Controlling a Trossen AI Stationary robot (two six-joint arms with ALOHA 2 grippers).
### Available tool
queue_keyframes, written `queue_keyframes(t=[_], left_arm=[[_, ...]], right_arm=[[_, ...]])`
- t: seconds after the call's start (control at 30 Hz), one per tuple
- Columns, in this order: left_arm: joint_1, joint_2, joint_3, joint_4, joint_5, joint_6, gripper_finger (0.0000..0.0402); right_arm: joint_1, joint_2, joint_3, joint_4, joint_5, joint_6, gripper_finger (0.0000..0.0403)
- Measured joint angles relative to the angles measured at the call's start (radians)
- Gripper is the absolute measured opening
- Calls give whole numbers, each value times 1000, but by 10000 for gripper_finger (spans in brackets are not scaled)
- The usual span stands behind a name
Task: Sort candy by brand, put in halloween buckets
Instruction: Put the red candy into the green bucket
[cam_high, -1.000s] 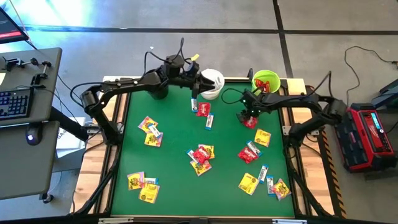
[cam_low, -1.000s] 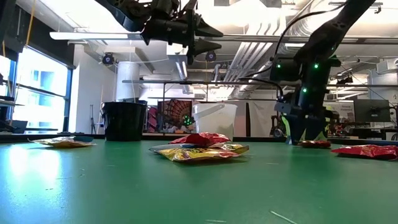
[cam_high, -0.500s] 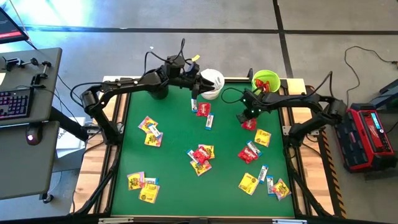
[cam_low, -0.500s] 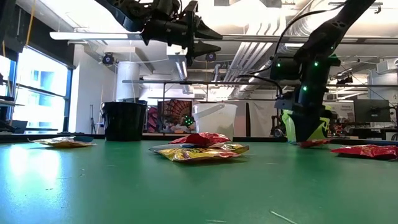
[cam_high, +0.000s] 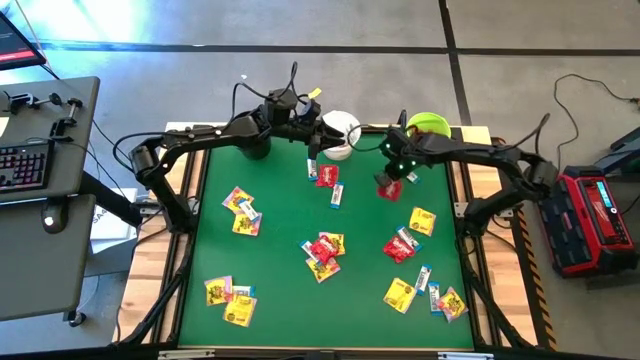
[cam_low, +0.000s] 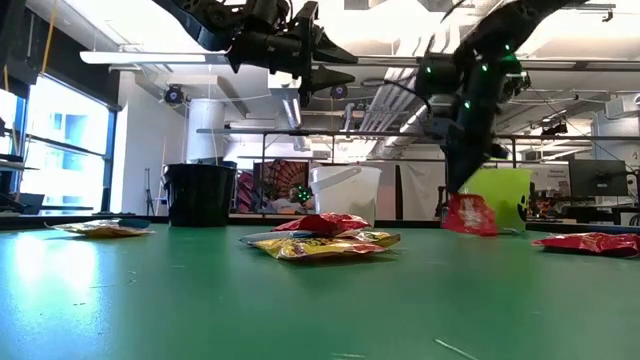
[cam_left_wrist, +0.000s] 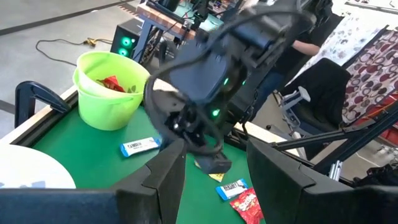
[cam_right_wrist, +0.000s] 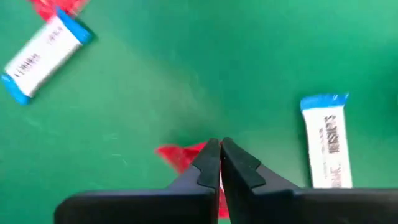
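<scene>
Green felt tabletop (cam_high: 280, 290), scattered with candy in red, yellow and slim white-and-blue wrappers.

Far-left area: black bucket (cam_high: 255, 147) at the far edge, largely hidden beneath the left arm. Yellow packets lie toward the left edge and the near-left corner.

Far middle: white bucket (cam_high: 343, 132) at the far edge. Left gripper (cam_high: 322, 137) hovers above the tabletop just beside it, jaws parted with nothing between them.

Centre: mixed heap of red and yellow packets (cam_high: 323, 250).

Far right: lime green bucket (cam_high: 430, 125) at the far edge, red candy inside. Right gripper (cam_high: 386, 183) raised above the tabletop near it, jaws pinched onto a red packet (cam_low: 468, 214) hanging clear of the felt.

Near-right corner: further yellow, red and white-and-blue packets.
</scene>
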Motion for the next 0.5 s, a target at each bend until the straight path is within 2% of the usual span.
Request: queue_keyframes(t=[0.27,0.5], left_arm=[[0,0,0,0,0,16,163],[0,0,0,0,0,17,163]], right_arm=[[-1,0,199,-153,80,-51,0],[-7,0,320,-218,103,-84,0]])
